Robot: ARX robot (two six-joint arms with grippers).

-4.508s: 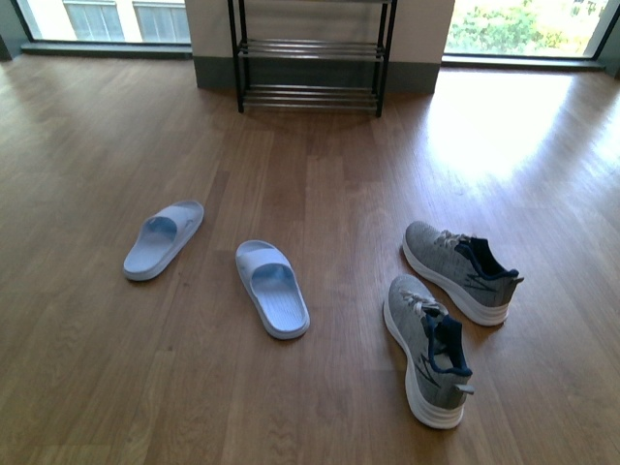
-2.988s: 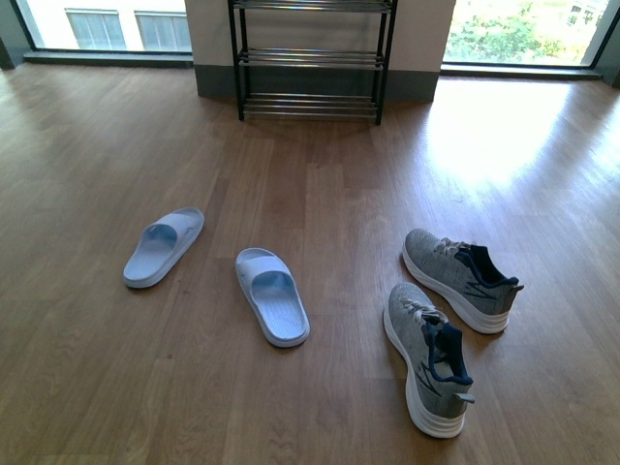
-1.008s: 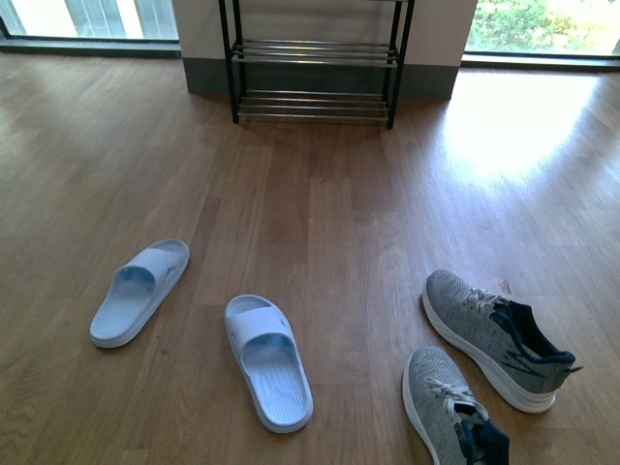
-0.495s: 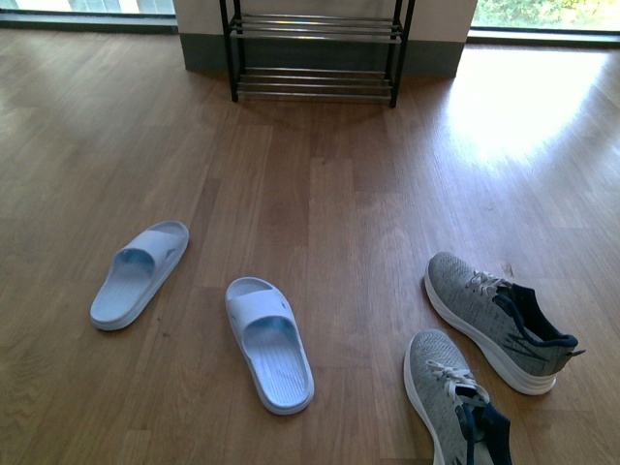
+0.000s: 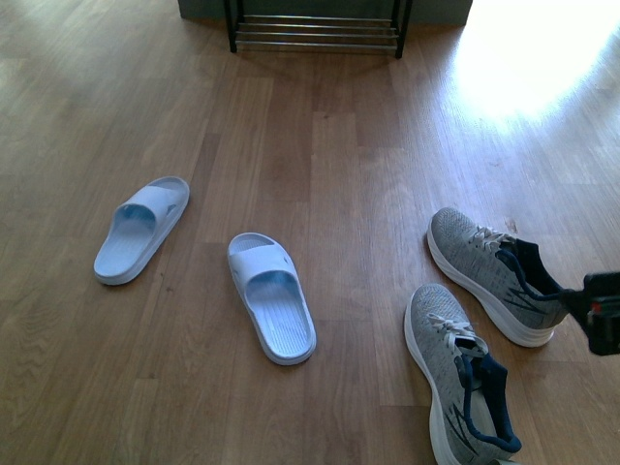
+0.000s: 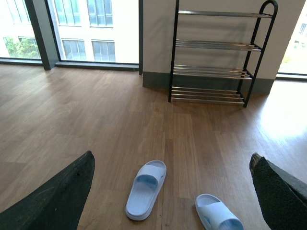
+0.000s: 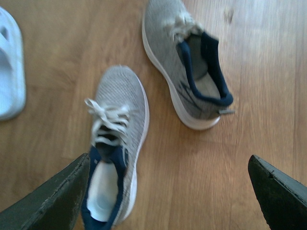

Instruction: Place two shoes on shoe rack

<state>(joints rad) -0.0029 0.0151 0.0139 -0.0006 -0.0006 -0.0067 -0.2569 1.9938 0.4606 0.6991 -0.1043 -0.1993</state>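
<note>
Two grey knit sneakers lie on the wood floor at the right, one farther (image 5: 489,274) and one nearer (image 5: 460,373). They also show in the right wrist view, the nearer (image 7: 117,124) and the farther (image 7: 187,62). My right gripper (image 7: 169,160) is open and empty above the floor beside the farther sneaker; part of it shows at the front view's right edge (image 5: 603,310). The shoe rack (image 5: 315,29) stands at the far end, with its tiers showing in the left wrist view (image 6: 216,52). My left gripper (image 6: 171,163) is open and empty, high above the floor.
Two pale blue slides lie left of the sneakers, one at the far left (image 5: 140,230) and one in the middle (image 5: 273,297). Both show in the left wrist view, the left one (image 6: 146,189) and the middle one (image 6: 218,218). Windows flank the rack's wall.
The front view has tilted down, so the rack now sits at the top edge. The right gripper has come into view at the right edge beside the sneakers.
</note>
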